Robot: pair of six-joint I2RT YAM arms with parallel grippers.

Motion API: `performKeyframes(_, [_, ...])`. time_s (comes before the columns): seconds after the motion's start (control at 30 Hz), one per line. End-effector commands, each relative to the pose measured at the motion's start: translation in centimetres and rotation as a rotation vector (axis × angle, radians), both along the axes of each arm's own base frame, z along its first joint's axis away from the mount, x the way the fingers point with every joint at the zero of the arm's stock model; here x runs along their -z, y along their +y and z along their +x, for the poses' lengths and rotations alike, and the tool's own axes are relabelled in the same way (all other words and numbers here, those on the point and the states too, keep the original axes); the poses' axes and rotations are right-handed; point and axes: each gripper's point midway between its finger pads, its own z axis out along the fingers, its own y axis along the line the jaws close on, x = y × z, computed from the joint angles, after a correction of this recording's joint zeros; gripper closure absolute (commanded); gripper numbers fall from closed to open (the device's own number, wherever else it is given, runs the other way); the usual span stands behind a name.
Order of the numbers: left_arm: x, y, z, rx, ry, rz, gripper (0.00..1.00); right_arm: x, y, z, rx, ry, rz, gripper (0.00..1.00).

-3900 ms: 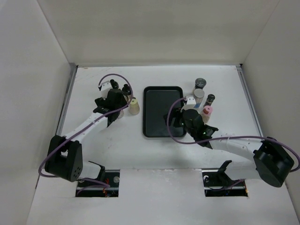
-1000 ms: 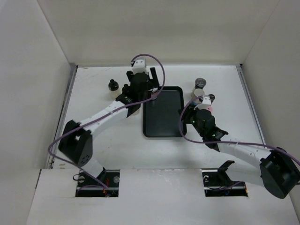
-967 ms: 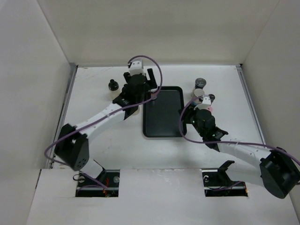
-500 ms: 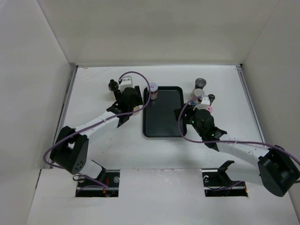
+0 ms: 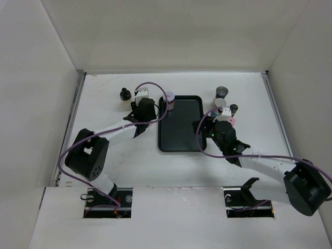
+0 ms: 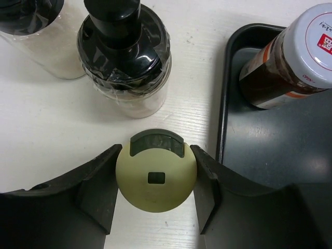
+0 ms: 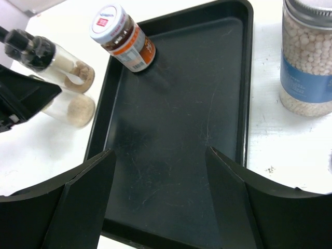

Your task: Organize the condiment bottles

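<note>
top external: set high, whole table (image 5: 98, 104) seen.
wrist views: pointed down, held close.
shared: tray (image 7: 171, 155) corner with the brown jar (image 6: 280, 62).

Two slim arms, left arm (image 5: 111, 132) left of the black tray (image 5: 179, 129), right arm (image 5: 262, 163) right of it. White tubular links, black joint housings, bulky black blocks farthest from the tray. Looped purple cable (image 5: 153, 85) along each. Matte black left hand (image 6: 155, 171) and right hand (image 7: 158, 155), with broad wedge-shaped fingers (image 7: 83, 202).
</note>
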Motion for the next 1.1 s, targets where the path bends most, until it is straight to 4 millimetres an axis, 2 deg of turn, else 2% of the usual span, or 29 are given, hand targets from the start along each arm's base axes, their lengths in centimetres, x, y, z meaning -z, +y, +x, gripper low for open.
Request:
performKeyframes(0.0, [-6.6, -1.0, 0.8, -0.002, -0.163, -0.068, 0.67, -2.0, 0.9, 0.5, -0.016, -0.057, 0.031, 0.24])
performKeyframes(0.17, [-10.7, -2.1, -1.8, 0.043, -0.240, -0.103, 0.69, -2.2, 0.7, 0.3, -0.011, -0.064, 0.042, 0.24])
performKeyframes(0.23, [-11.7, -3.7, -2.2, 0.083, -0.252, -0.125, 0.69, -2.2, 0.7, 0.3, -0.011, -0.064, 0.047, 0.24])
performKeyframes(0.33, [-11.9, -6.5, -2.1, 0.131, -0.253, -0.135, 0.69, -2.3, 0.5, 0.4, 0.001, -0.068, 0.045, 0.24])
performKeyframes(0.47, [-10.8, -9.9, -0.6, 0.183, -0.221, -0.126, 0.67, -2.1, 0.5, 0.4, -0.002, -0.065, 0.045, 0.24])
performKeyframes(0.63, [-7.8, -11.8, 1.8, 0.186, -0.179, -0.097, 0.67, -2.4, 0.1, 0.4, 0.009, -0.074, 0.051, 0.24])
performKeyframes(0.83, [-5.6, -11.9, 3.2, 0.155, -0.171, -0.050, 0.66, -2.3, 0.2, 0.3, 0.005, -0.073, 0.046, 0.24])
performKeyframes(1.07, [-3.1, -11.6, 3.4, 0.145, -0.157, -0.040, 0.54, -2.3, 0.3, 0.5, 0.005, -0.073, 0.042, 0.23])
